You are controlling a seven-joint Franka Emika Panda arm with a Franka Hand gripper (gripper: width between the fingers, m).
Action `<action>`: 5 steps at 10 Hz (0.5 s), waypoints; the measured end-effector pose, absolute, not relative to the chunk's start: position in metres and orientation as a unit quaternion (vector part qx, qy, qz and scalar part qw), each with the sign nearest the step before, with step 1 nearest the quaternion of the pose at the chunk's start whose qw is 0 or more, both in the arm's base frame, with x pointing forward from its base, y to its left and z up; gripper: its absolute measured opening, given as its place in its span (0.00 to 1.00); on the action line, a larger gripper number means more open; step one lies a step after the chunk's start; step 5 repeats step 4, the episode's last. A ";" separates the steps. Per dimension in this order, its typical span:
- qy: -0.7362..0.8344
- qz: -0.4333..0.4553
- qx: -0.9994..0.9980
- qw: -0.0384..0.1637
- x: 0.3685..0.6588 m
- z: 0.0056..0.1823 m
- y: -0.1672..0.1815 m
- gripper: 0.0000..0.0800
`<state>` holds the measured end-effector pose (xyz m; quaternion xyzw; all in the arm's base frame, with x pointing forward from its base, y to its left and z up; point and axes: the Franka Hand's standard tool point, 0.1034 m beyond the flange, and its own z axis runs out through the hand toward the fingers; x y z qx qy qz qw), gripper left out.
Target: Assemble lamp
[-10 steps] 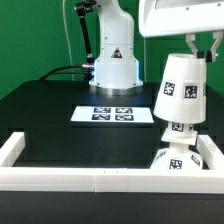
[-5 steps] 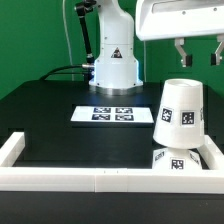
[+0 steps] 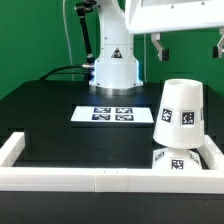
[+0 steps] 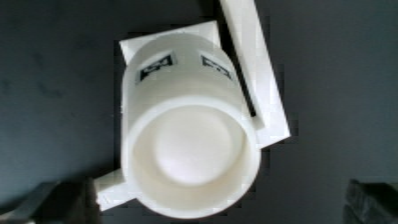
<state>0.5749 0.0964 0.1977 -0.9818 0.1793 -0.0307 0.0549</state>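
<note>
The white tapered shade (image 3: 180, 105) stands upright at the exterior view's right, on a lower white tagged part of the lamp (image 3: 172, 160) in the corner of the white frame. The bulb is hidden under the shade. My gripper (image 3: 190, 42) is open and empty, well above the shade, with both fingers (image 3: 157, 42) showing. In the wrist view I look straight down on the shade's round top (image 4: 192, 135), with the white frame's corner (image 4: 175, 62) beneath it. My dark fingertips (image 4: 63, 203) sit wide apart on either side.
A white low frame (image 3: 100, 178) runs along the table's front and both sides. The marker board (image 3: 112, 114) lies flat mid-table. The arm's white pedestal (image 3: 113, 62) stands behind it, with cables at the back left.
The shade has come down over the bulb and been let go. My gripper has opened above it.
</note>
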 end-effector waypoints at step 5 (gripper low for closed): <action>0.178 -0.052 -0.982 0.016 0.560 0.209 0.113 0.87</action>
